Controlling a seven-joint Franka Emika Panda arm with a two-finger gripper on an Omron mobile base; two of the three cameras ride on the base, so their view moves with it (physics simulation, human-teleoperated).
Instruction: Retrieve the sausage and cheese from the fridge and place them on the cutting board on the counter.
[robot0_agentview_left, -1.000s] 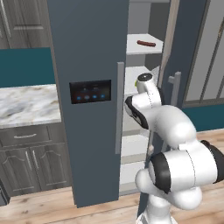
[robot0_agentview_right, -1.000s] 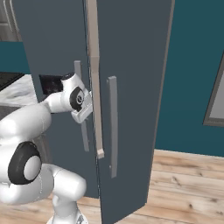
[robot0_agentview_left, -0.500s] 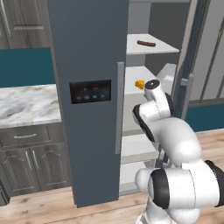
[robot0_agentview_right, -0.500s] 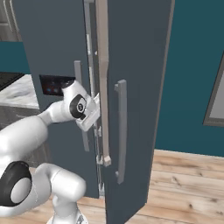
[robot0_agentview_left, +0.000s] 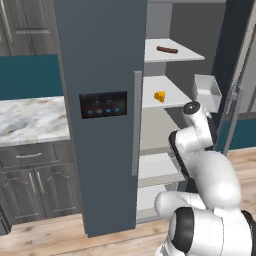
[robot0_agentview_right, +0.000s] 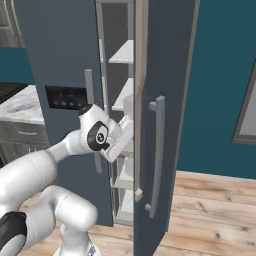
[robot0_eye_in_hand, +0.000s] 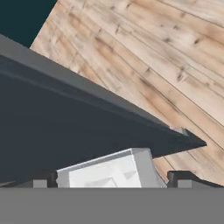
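Reaching in past the opened fridge (robot0_agentview_left: 100, 75) door, gripper (robot0_eye_in_hand: 111, 179) spread wide, nothing held.
Cheese (robot0_agentview_left: 159, 96) was seen up-left of wrist on mid shelf; sausage (robot0_agentview_left: 167, 49) one shelf higher, long axis left-right.

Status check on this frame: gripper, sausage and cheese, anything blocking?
Gripper open, empty, by the fridge door. Sausage on upper shelf, cheese on shelf below, both untouched. Door swung open; path to shelves looks clear.
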